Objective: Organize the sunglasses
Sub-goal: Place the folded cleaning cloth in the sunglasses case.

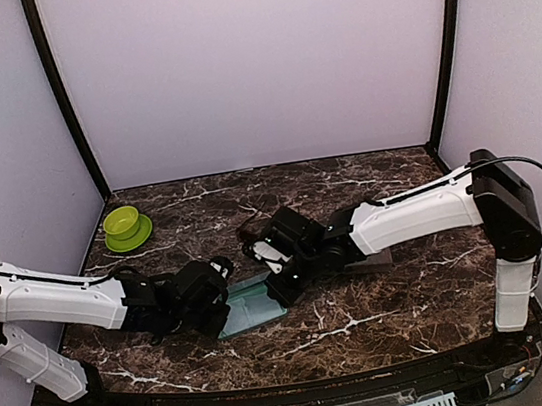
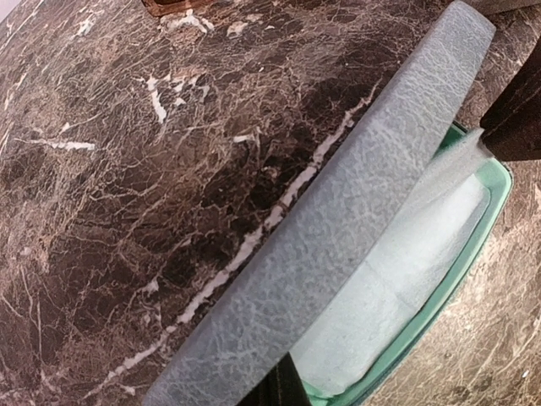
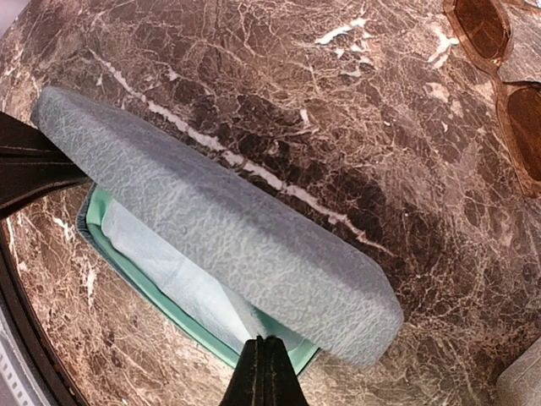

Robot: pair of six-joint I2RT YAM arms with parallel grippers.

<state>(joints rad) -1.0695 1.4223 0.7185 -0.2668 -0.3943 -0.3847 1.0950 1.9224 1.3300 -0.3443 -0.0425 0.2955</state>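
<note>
Near the front edge, the blue-grey case (image 1: 250, 307) lies open. The right gripper (image 3: 264, 351) has its fingers together at the case's rim. Whether the left gripper (image 1: 218, 274) grips cannot be told. Just beyond the right gripper lie the reddish-brown sunglasses (image 3: 505, 80), cut off at the frame edge.

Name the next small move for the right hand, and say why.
Probably open the right gripper to let go of the pale cloth's corner. The lid is up, the pale cloth lies inside the mint-green base, and the sunglasses lie on the marble table outside the case, so freeing the hand to fetch them seems next.
</note>
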